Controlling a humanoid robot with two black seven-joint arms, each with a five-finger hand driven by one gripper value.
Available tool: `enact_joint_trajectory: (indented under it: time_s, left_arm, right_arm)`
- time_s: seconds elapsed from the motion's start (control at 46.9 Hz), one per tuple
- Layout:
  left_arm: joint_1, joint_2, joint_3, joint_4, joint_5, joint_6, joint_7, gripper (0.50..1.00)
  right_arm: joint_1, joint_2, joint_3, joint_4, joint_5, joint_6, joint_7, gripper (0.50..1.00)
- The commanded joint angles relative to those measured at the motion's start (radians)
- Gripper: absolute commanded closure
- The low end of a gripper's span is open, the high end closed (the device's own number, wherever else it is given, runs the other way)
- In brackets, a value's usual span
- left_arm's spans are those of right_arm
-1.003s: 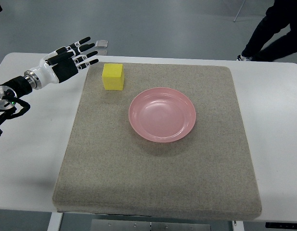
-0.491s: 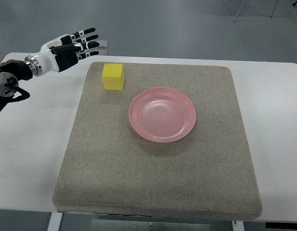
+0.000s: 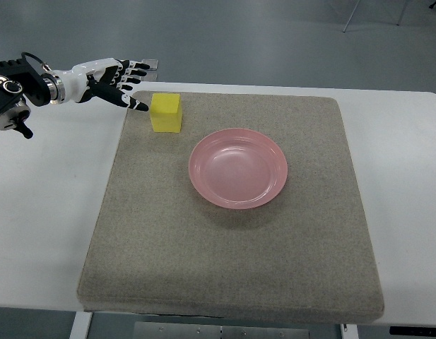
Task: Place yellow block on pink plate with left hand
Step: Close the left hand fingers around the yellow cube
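Note:
A yellow block [image 3: 165,112] sits on the grey mat [image 3: 232,240] near its far left corner. To its right, near the mat's middle, lies an empty pink plate [image 3: 238,167]. My left hand [image 3: 124,83] reaches in from the upper left with its fingers spread and holding nothing. Its thumb tip [image 3: 141,106] is just left of the block, close to it but apart. The right hand does not show.
The mat lies on a white table [image 3: 41,205]. A small grey object [image 3: 150,64] rests at the table's far edge, behind my left hand. Beyond the table is grey floor.
My left hand has risen in the picture and turned, bringing its thumb down next to the block's left side. A person at the top right has left the view. Block and plate are unmoved.

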Motion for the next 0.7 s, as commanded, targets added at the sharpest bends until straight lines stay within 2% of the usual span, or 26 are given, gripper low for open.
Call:
enact_joint_trajectory:
  time_s: [0.0,0.277,0.683]
  left_arm:
    - [-0.016,-0.002,0.001,-0.016,0.110,-0.001,0.000,0.506]
    - [-0.035,-0.092,0.001,-0.010,0.374,0.010,0.000,0.506]
    - [-0.062,-0.241,0.003,0.142,0.535,0.037,0.002,0.508]
  right_arm:
    - [0.002,0.000,0.000,0.000,0.000,0.000,0.000,0.576]
    - [0.000,0.000,0.000,0.000,0.000,0.000,0.000,0.576]
    - [0.000,0.000,0.000,0.000,0.000,0.000,0.000,0.576]
